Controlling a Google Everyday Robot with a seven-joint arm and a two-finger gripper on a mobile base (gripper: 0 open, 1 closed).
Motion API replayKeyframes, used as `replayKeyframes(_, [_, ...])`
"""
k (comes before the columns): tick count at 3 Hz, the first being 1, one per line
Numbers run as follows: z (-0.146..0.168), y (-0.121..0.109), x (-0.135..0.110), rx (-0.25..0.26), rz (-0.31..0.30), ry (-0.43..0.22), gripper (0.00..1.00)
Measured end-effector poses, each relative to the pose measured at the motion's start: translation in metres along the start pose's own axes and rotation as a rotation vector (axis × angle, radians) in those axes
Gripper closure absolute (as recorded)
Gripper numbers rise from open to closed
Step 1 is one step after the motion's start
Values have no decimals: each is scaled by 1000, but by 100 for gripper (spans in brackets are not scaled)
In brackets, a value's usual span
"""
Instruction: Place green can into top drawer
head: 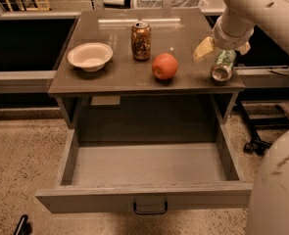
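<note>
The green can (pixel 223 65) lies on its side at the right edge of the cabinet top, its silver end facing the camera. My gripper (pixel 222 48) hangs just above the can's far end, open, with one yellowish finger (pixel 203 48) to the can's left and the other to its right. It holds nothing. The top drawer (pixel 85 198) is pulled fully out below the cabinet top, its inside bare, with a dark handle (pixel 150 207) at the centre of the front panel.
On the cabinet top (pixel 109 77) stand a brown-orange can (pixel 141 41), an orange-red fruit (pixel 164 66) and a white bowl (pixel 90 56). A pale part of my arm (pixel 276 190) fills the lower right. Chair wheels (pixel 254 146) sit on the floor at the right.
</note>
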State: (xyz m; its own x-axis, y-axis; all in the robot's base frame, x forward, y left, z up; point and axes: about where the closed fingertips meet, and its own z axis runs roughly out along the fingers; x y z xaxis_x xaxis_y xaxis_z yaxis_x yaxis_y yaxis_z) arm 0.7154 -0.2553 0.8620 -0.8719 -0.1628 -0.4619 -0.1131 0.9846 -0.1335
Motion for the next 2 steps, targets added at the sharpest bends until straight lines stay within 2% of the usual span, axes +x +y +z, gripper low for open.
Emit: replayKeyframes(2, [17,-9,8,44,83,70,65])
